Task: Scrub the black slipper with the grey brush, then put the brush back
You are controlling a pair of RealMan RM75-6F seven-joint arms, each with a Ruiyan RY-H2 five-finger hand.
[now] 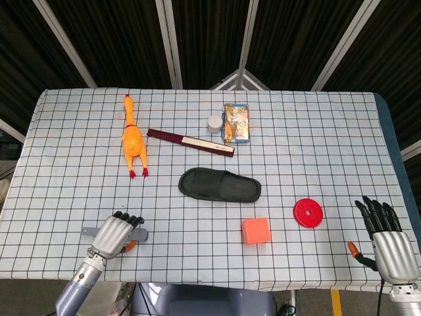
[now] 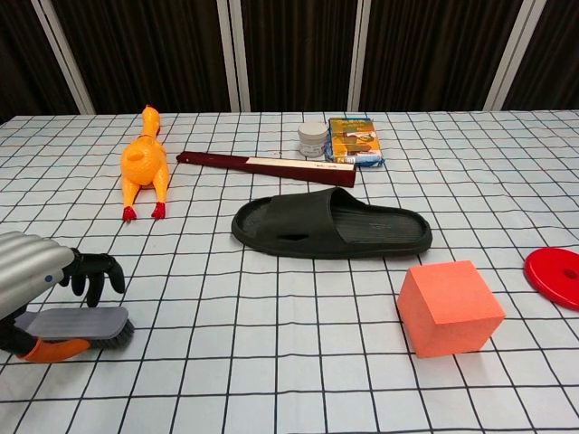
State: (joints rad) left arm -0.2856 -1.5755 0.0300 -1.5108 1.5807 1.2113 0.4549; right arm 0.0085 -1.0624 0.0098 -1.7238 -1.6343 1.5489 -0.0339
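Grey plastic scrub brush point(image 2: 77, 323) lies at the tabletop's point(image 1: 316, 145) near-left edge, the left robot hand point(image 2: 41, 267) curled over it, grasp not clearly closed. Black rubber slipper point(image 2: 330, 224) sits mid-table, well apart. Pickup step; next, secure grip, lift, carry to slipper. Right robot hand point(image 1: 388, 237) idle, fingers spread, empty.

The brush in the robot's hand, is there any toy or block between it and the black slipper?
Nothing visible blocks the way. The grey brush is under the left hand, and only bare checked cloth lies between it and the black slipper. The rubber chicken lies farther back, and the orange block is in front of the slipper's right end.
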